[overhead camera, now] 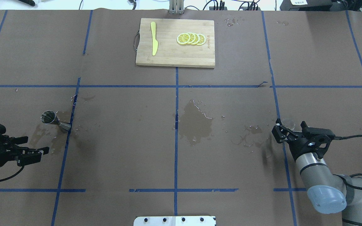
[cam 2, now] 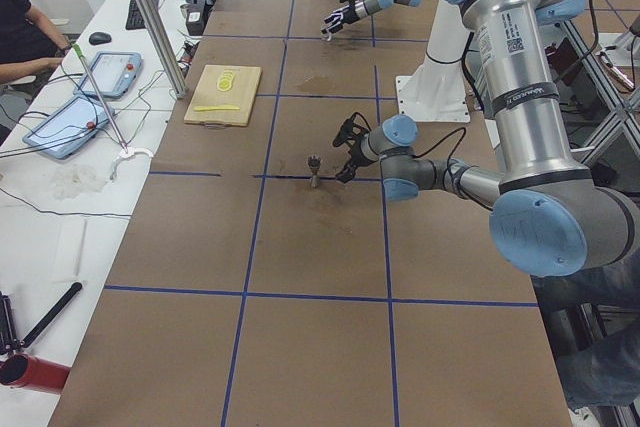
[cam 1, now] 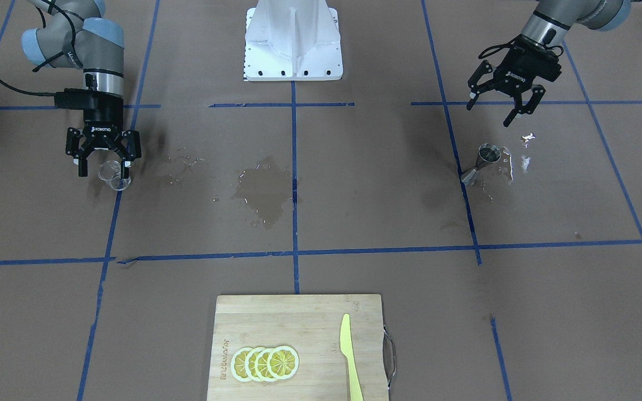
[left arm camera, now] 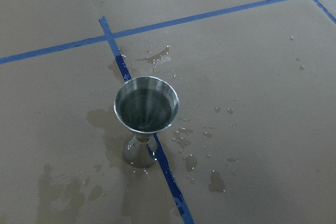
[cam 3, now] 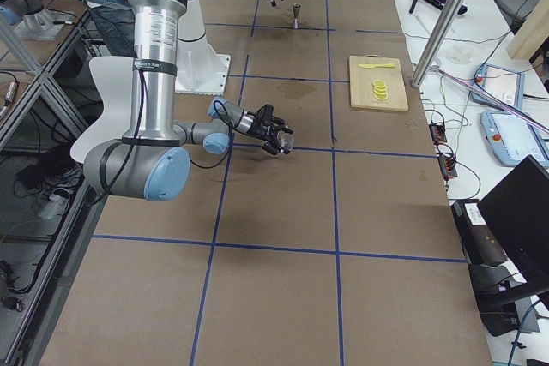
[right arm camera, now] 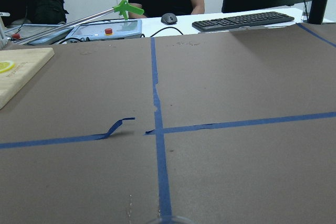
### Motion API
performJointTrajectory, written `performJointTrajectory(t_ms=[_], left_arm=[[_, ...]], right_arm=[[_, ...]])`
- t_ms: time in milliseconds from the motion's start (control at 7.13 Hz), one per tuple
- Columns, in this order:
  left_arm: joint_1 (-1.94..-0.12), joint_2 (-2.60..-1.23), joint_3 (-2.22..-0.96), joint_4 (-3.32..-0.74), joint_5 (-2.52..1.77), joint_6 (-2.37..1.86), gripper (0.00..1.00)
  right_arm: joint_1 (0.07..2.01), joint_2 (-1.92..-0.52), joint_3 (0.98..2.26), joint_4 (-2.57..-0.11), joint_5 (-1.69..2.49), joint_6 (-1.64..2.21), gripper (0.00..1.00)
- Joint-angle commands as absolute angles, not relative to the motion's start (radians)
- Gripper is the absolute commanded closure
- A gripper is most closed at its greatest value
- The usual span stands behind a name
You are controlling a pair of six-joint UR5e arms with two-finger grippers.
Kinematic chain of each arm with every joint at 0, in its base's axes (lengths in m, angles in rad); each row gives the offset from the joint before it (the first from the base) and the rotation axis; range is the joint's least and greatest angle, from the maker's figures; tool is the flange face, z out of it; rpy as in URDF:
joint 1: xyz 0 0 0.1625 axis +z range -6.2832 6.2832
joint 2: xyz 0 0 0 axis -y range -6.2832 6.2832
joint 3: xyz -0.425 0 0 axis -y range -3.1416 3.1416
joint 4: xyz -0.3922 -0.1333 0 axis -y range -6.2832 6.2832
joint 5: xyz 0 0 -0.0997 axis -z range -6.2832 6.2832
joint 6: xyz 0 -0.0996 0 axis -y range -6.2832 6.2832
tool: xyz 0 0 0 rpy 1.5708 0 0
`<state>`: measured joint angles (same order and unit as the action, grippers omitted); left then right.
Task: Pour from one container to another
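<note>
My right pincer (cam 1: 103,166) is open around the glass cup (cam 1: 113,174), upright on the surface (cam 1: 354,195). My left pincer (cam 1: 498,111) hangs spread, empty, near the jigger (cam 1: 482,161), standing mouth-up amid puddles; open room between.

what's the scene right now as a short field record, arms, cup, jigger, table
right pincer: around the clear glass cup, at the table surface; open, not gripping
left pincer: open, empty, beside and apart from the jigger
jigger: upright on the table, on a blue tape line, liquid visible in its upper cone
table: brown paper with blue tape grid, wet patches at centre and around the jigger
cutting board: far side from the robot, carries lemon slices and a yellow knife
</note>
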<state>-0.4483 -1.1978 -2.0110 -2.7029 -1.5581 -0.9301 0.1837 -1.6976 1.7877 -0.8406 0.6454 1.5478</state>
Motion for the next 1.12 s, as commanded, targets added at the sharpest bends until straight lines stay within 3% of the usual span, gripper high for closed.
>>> performJointTrajectory(t_ms=[0,421,982], left_arm=[[-0.513,-1.206,-2.011,-2.703,-1.659,-0.930,0.00],[-0.578,-1.210,-2.039,-2.701,-1.790,-0.930,0.00],[-0.647,-1.224,-2.062,-2.700,-1.944,-0.930,0.00]], right_arm=[[0.180,-1.698,1.827,-0.841,0.667,1.528,0.00],[0.141,-1.727,1.865,-0.871,0.669,1.517,0.00],[0.118,-1.834,2.229,-1.258,0.860,1.516,0.00]])
